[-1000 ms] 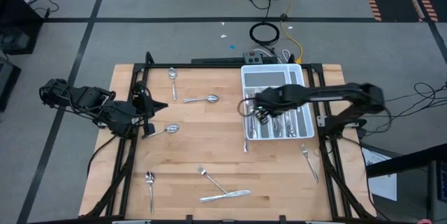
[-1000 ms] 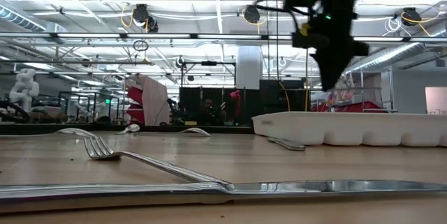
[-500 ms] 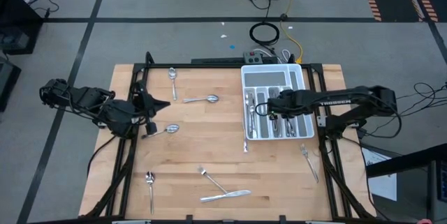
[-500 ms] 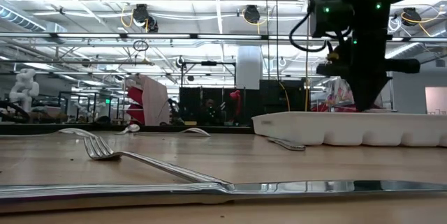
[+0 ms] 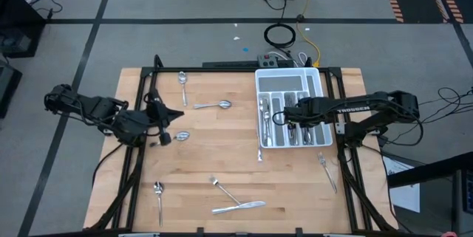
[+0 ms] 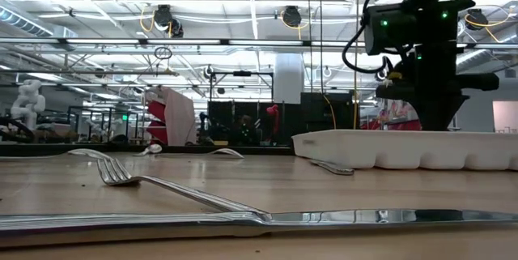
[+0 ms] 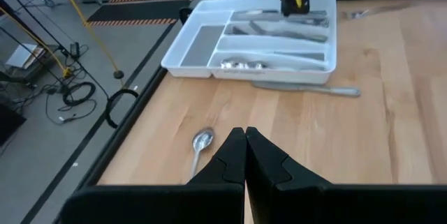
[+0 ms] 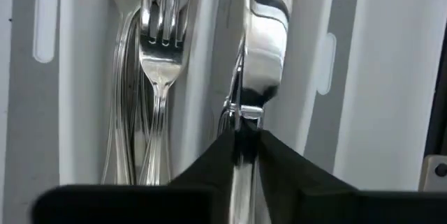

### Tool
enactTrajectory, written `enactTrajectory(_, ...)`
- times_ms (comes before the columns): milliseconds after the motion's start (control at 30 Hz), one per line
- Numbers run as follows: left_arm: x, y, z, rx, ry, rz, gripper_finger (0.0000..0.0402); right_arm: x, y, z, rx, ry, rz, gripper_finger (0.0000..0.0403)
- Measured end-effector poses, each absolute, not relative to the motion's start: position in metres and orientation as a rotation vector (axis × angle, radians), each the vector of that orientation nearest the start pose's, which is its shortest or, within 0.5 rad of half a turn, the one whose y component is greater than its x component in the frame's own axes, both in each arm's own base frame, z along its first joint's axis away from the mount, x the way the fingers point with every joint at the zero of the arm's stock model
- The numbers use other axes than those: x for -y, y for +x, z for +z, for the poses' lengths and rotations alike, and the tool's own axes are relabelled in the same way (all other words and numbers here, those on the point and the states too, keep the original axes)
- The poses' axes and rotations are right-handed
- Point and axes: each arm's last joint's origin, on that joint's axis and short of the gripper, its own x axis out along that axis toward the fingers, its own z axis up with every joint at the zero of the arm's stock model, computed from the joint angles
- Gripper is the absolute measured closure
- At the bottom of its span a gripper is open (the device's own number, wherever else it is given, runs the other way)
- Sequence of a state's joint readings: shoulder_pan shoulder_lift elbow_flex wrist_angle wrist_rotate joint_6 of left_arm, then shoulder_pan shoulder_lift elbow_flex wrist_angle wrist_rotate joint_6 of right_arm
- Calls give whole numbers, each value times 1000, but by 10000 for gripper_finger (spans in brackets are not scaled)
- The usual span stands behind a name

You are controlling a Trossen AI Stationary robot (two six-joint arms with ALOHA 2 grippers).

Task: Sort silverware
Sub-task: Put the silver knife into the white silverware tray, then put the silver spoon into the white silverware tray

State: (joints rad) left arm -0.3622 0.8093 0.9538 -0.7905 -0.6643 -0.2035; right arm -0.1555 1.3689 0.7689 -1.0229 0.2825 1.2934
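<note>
While my right hand [image 5: 284,117] has carried its knife [image 8: 262,49] from the tray's [image 5: 290,77] left side to a middle slot, the fingers are only now cracking apart — the knife lies between them, and I can't tell whether it is free yet. I judge this piece nearly delivered, with plenty left: spoons [image 5: 214,105] and a fork [image 5: 224,190] lie scattered on the surface [image 5: 222,156], and another fork [image 5: 327,170] sits just outside the tray. My left hand [image 5: 164,121] has drifted slightly toward the tray and hangs shut, holding nothing, near a spoon [image 5: 179,136].

The right wrist view alone shows the slot's contents — forks [image 8: 157,56] in the neighbouring one. The low view hides all that behind the tray wall [image 6: 405,151], showing only that the arm is down inside.
</note>
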Motion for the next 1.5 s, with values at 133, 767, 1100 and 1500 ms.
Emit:
enactTrajectory(133,32,143,325,-546,120,416,401,39,196,178,-1155,848,-1282,294)
enactTrajectory(767,-61,235,269,-758,86,473,331,39,197,178,-1180,799,-1220,207)
enactTrajectory(1100,-141,261,204,-1001,-5,329,331,40,201,178,-1192,745,-1143,206)
enactTrajectory(1500,-175,300,179,-1047,-78,163,330,41,206,178,-1179,703,-1076,206)
